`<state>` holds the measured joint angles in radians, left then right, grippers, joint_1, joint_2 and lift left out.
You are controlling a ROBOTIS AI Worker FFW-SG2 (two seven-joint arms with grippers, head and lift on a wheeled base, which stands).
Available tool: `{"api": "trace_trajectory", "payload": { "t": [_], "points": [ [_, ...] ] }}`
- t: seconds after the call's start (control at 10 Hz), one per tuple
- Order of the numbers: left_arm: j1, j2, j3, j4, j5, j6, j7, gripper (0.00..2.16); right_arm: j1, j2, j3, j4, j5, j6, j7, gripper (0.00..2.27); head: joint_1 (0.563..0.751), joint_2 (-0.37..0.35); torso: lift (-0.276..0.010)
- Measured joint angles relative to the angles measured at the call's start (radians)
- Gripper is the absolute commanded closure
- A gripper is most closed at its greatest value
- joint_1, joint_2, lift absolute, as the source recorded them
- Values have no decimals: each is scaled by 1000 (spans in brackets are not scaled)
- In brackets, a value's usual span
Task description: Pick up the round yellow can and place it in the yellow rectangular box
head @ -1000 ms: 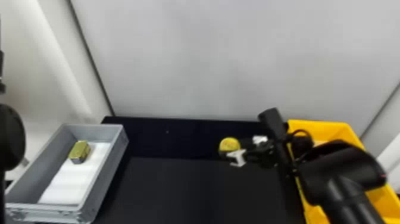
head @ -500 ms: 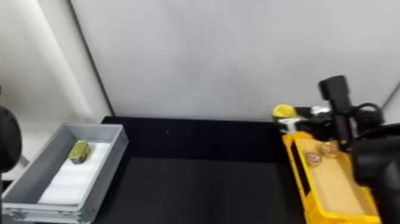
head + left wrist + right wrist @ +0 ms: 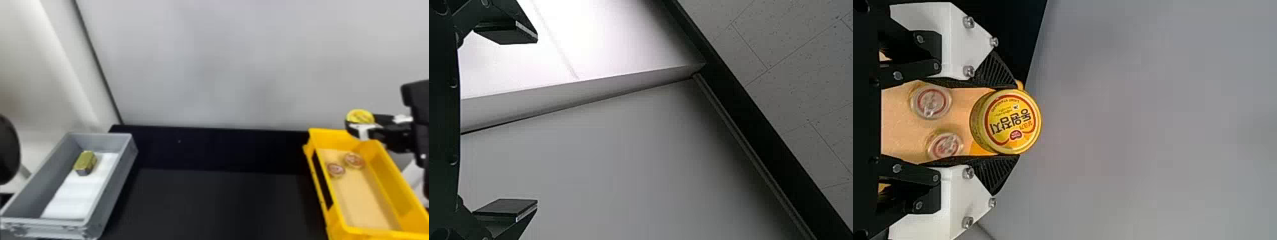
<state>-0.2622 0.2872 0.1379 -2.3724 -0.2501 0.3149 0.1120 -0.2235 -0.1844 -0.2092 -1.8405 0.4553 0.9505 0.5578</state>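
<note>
At the right of the head view, my right gripper point(image 3: 364, 126) is above the back end of the yellow rectangular box point(image 3: 348, 220), shut on the round yellow can point(image 3: 360, 116). In the right wrist view the can point(image 3: 1012, 121) sits between the fingertips of my right gripper point(image 3: 1005, 121), its printed lid showing. My left arm is parked at the left edge of the head view; the left wrist view has my left gripper point(image 3: 531, 120) open with nothing between its fingers.
Two small round clear-lidded containers point(image 3: 335, 169) point(image 3: 353, 160) lie inside the yellow box near its back. A grey bin point(image 3: 111, 191) at the left holds a gold block-shaped can point(image 3: 85, 162) on a white sheet. A pale wall point(image 3: 223, 63) rises behind the black table point(image 3: 217, 204).
My right gripper has carried the yellow can rightward from over the black table to over the yellow box's back end. More of the box's inside is now uncovered.
</note>
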Motion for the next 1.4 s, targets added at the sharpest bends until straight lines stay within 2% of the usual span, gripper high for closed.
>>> {"api": "trace_trajectory", "payload": {
  "t": [0.3, 0.5, 0.7, 0.9, 1.1, 1.4],
  "points": [
    [0, -3, 1, -2, 0, 1, 0, 116, 29, -4, -99, 87, -47, -23, -39, 647, 663, 54, -10],
    [0, -4, 3, -4, 0, 1, 0, 116, 44, -25, -135, 206, -161, -63, -78, 647, 663, 54, -10],
    [-2, -5, 1, -4, 0, 1, 0, 114, 41, -68, -111, 367, -315, -125, -122, 647, 663, 54, -10],
    [-4, -6, -2, -4, 0, 0, 0, 114, 17, -95, -68, 524, -411, -173, -148, 647, 663, 54, -10],
    [-6, -9, -3, -1, 0, -3, 0, 114, -5, -101, -53, 620, -427, -191, -159, 647, 663, 54, -10],
    [-9, -13, -6, 0, 0, -5, 0, 114, -14, -117, -54, 661, -421, -176, -162, 647, 663, 54, -10]
  ]
}}
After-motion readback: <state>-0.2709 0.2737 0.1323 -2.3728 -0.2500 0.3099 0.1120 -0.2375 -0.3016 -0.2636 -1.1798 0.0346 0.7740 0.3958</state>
